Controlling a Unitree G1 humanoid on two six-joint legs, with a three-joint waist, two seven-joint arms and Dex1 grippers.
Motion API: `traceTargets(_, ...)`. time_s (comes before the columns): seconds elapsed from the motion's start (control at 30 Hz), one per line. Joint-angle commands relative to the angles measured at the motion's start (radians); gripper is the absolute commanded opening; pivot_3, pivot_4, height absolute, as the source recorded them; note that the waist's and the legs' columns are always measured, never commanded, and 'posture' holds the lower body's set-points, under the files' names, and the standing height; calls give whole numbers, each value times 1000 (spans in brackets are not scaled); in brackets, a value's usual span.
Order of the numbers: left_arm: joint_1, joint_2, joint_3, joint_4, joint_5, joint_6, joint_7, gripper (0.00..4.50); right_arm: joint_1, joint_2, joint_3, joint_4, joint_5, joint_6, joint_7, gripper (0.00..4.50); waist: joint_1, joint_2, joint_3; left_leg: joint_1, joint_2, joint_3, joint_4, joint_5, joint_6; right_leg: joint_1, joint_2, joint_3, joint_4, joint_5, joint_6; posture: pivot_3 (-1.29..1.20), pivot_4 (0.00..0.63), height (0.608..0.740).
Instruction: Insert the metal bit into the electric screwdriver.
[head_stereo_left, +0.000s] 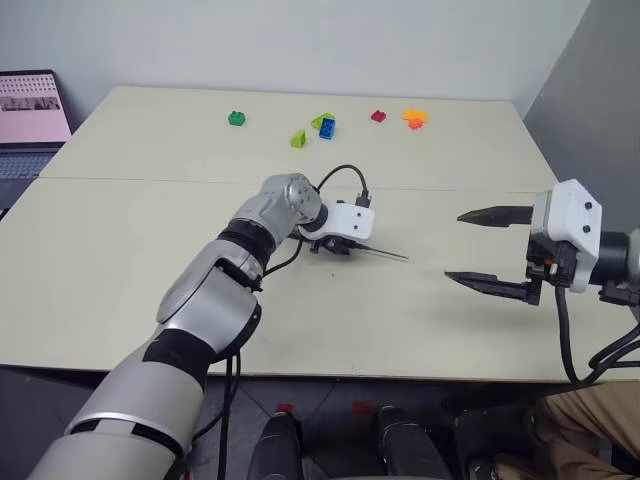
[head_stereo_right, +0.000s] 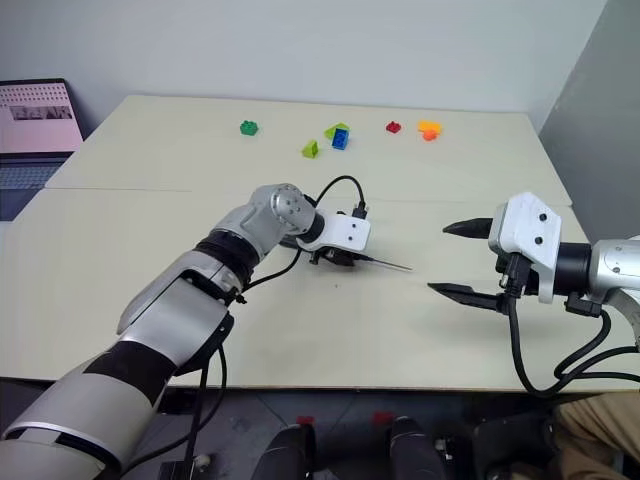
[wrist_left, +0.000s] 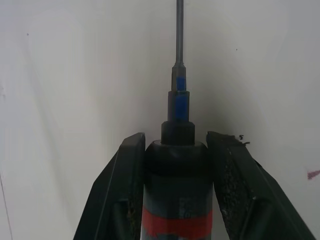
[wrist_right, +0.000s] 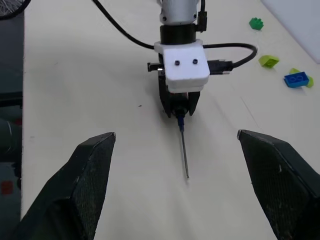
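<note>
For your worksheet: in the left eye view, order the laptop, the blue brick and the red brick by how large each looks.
1. Laptop, though partly cut off at the edge.
2. Blue brick.
3. Red brick, only slightly smaller; both bricks lie similarly far back, so this ranking is fairly safe.

Even, bright overhead light on the pale tabletop (head_stereo_left: 450, 330), no glare. Shadows soft and short: faint one under the left tool (head_stereo_left: 338, 245), thin one beside the metal bit (wrist_right: 184, 152). Head views sharp throughout. Left wrist view: electric screwdriver (wrist_left: 176, 210) close-up slightly soft, dark shading beside it. Right wrist view: near fingers (wrist_right: 85, 185) blurred, mild stretch at edges.
</note>
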Motion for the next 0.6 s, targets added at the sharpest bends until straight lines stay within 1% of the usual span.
traceTargets(0.03,-35,-21,26,26,13,-24,0,1915,12,-10,-56,-35,26,2,-33,4101,2,0,0,0,0,0,0,0,0,0,0,0,0,0,0,0,150,740)
traceTargets(0.07,-38,-20,32,28,13,-29,-4,2282,16,-10,-55,-32,25,1,-37,4101,2,0,0,0,0,0,0,0,0,0,0,0,0,0,0,0,150,740)
traceTargets(0.1,-41,-18,39,29,11,-33,-11,2429,18,-8,-53,-30,23,-1,-42,4101,2,0,0,0,0,0,0,0,0,0,0,0,0,0,0,0,150,740)
traceTargets(0.17,-46,-13,54,27,4,-39,-19,2909,21,-9,-48,-24,21,-5,-47,4101,3,0,0,0,0,0,0,0,0,0,0,0,0,0,0,0,150,740)
traceTargets(0.2,-49,-7,63,24,-1,-41,-23,3018,19,-10,-44,-19,20,-7,-48,4101,3,0,0,0,0,0,0,0,0,0,0,0,0,0,0,0,150,740)
traceTargets(0.23,-55,2,78,20,-11,-40,-33,3381,14,-12,-38,-11,18,-12,-46,4101,3,0,0,0,0,0,0,0,0,0,0,0,0,0,1,0,150,740)
traceTargets(0.3,-63,26,107,3,-30,-51,-61,3659,5,-19,-25,12,6,-23,-40,4101,1,0,0,0,0,0,0,0,0,0,0,0,0,1,1,0,150,740)
traceTargets(0.4,-73,55,147,-17,-50,-52,-66,4297,-2,-25,-10,41,-7,-45,-32,4101,-1,0,0,0,0,0,0,0,0,0,0,0,1,1,2,0,150,740)
traceTargets(0.43,-78,67,165,-25,-61,-46,-65,4441,-8,-25,-3,51,-9,-51,-31,4101,-1,0,0,0,0,0,0,0,0,0,0,0,1,1,2,0,150,740)
traceTargets(0.47,-83,79,186,-34,-78,-36,-69,4486,-15,-24,4,62,-12,-58,-30,4101,0,0,0,0,0,0,0,0,0,0,0,0,1,1,2,0,150,740)
traceTargets(0.6,-92,161,294,-103,-160,28,-95,4486,-30,-31,29,112,-35,-101,-11,4101,-1,0,0,0,0,0,0,0,0,0,0,0,1,2,3,0,150,740)
